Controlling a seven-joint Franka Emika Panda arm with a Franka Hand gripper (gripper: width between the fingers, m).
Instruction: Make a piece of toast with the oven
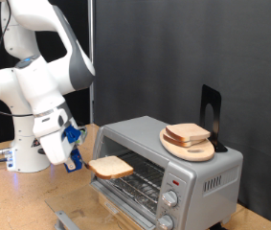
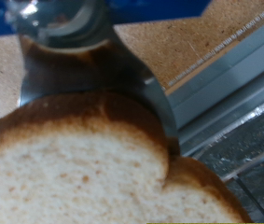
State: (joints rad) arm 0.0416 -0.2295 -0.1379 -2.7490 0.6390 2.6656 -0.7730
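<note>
My gripper (image 1: 81, 162), with blue fingers, is shut on a spatula that carries the piece of toast (image 1: 110, 167). It holds the slice flat in the air in front of the oven's (image 1: 197, 172) open mouth. The oven's drop door (image 1: 116, 195) hangs open below the slice, and the wire rack (image 1: 146, 175) shows inside. In the wrist view the toast (image 2: 85, 168) fills the lower part of the picture, with its brown crust close to the lens. The grey edge of the oven door (image 2: 220, 89) lies beyond it.
A round light-wood board (image 1: 198, 153) lies on top of the oven with two stacked bread slices (image 1: 187, 133) on it. A black stand (image 1: 210, 113) rises behind the board. Two knobs (image 1: 169, 200) sit on the oven's front. The white arm base (image 1: 25, 144) stands at the exterior view's left.
</note>
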